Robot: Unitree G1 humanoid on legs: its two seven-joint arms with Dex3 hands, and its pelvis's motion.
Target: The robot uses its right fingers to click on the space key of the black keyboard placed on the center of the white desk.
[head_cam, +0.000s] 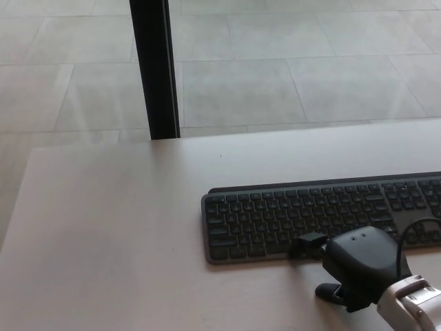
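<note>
A black keyboard (pixel 303 214) lies flat on the white desk (pixel 124 227), running from the middle off the right edge of the head view. My right hand (pixel 355 265) comes in from the lower right and sits over the keyboard's front edge. One fingertip (pixel 308 243) rests on the bottom key row, about where the space key is. The thumb (pixel 329 292) lies on the desk in front of the keyboard. The hand holds nothing. My left hand does not show.
A black vertical post (pixel 155 69) stands behind the desk's far edge, left of centre. Beyond it is a pale tiled floor (pixel 296 76). The desk's left edge (pixel 17 207) slants near the picture's left side.
</note>
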